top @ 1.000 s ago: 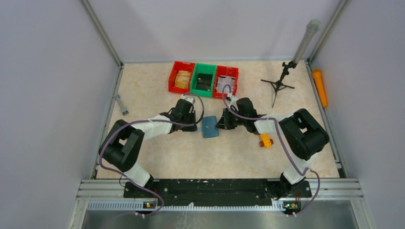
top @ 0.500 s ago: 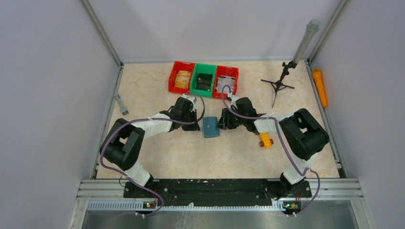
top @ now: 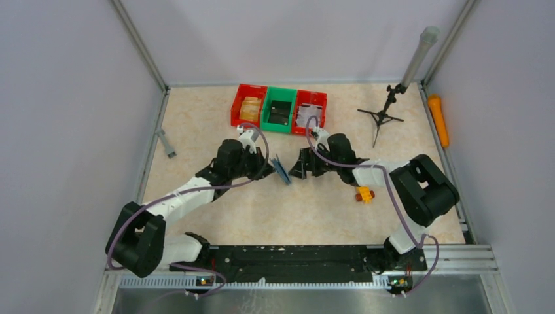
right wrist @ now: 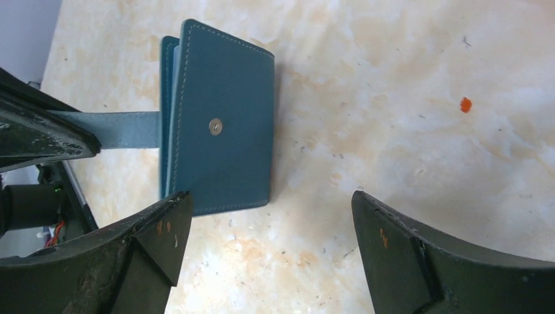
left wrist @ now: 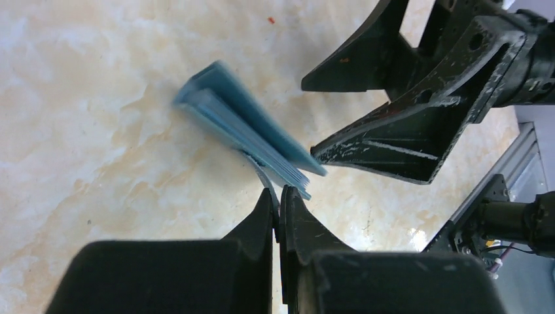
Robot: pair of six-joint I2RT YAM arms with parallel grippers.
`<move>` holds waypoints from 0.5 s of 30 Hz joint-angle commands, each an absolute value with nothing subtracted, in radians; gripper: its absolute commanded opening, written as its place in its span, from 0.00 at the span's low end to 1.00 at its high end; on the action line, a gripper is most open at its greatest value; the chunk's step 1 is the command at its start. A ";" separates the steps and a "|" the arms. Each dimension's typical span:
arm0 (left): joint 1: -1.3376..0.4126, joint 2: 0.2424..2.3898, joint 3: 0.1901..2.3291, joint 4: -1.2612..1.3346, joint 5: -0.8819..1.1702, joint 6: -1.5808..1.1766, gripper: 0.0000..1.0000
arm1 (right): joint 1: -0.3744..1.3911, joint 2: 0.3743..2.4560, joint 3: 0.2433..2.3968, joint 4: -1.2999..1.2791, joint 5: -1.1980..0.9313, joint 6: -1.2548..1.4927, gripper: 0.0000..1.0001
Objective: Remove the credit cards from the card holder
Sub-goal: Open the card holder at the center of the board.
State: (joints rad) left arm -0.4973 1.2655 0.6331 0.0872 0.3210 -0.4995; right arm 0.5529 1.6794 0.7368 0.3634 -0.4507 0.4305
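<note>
The left arm stretches low across the table (top: pixel 327 209) from its base. The left gripper (left wrist: pixel 278 196) is pinched tight on the pale strap (right wrist: pixel 124 129) of the teal card holder (right wrist: pixel 222 124). The holder is folded and stands tilted on edge mid-table. Opposite, the right arm reaches leftward. The right gripper (right wrist: pixel 269 199) is spread wide just beside the holder; whether it touches cannot be told.

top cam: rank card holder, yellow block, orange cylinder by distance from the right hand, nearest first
1. card holder: just left of the right hand, at its open fingertips.
2. yellow block: to the hand's right, beside that arm's forearm.
3. orange cylinder: far right and farther back.
</note>
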 commanded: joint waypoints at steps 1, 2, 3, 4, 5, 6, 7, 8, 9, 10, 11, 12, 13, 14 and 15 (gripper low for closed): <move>-0.494 1.262 0.625 0.198 0.376 -0.497 0.00 | 0.559 1.627 0.726 0.454 -0.517 0.421 0.93; -0.494 1.279 0.635 0.186 0.379 -0.497 0.00 | 0.558 1.625 0.724 0.453 -0.510 0.419 0.93; -0.494 1.297 0.647 0.171 0.377 -0.496 0.00 | 0.558 1.623 0.723 0.455 -0.506 0.417 0.93; -0.494 1.320 0.660 0.154 0.372 -0.494 0.00 | 0.559 1.624 0.723 0.456 -0.508 0.419 0.93; -0.495 1.341 0.672 0.137 0.370 -0.492 0.00 | 0.558 1.626 0.723 0.460 -0.512 0.420 0.93; -0.494 1.363 0.686 0.121 0.370 -0.490 0.00 | 0.558 1.628 0.721 0.466 -0.515 0.424 0.93; -0.493 1.381 0.699 0.107 0.366 -0.487 0.00 | 0.558 1.630 0.722 0.468 -0.515 0.426 0.92; -0.494 1.396 0.709 0.092 0.357 -0.484 0.00 | 0.558 1.633 0.724 0.468 -0.515 0.429 0.90; -0.494 1.407 0.716 0.077 0.344 -0.481 0.00 | 0.558 1.634 0.725 0.468 -0.515 0.430 0.88; -0.493 1.414 0.722 0.065 0.333 -0.478 0.00 | 0.558 1.636 0.726 0.469 -0.516 0.430 0.86; -0.494 1.419 0.726 0.058 0.326 -0.476 0.00 | 0.558 1.639 0.728 0.468 -0.517 0.433 0.85; -0.494 1.420 0.728 0.056 0.329 -0.474 0.00 | 0.559 1.641 0.729 0.469 -0.520 0.433 0.83; -0.495 1.416 0.726 0.062 0.337 -0.474 0.00 | 0.559 1.641 0.729 0.469 -0.523 0.433 0.81; -0.494 1.408 0.720 0.074 0.348 -0.474 0.00 | 0.560 1.643 0.731 0.467 -0.523 0.431 0.80; -0.494 1.398 0.711 0.088 0.359 -0.474 0.00 | 0.560 1.646 0.735 0.458 -0.525 0.427 0.81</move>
State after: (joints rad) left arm -0.4973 1.4227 0.6815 0.0505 0.3397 -0.4931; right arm 0.5541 1.6646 0.7326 0.4229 -0.5014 0.4324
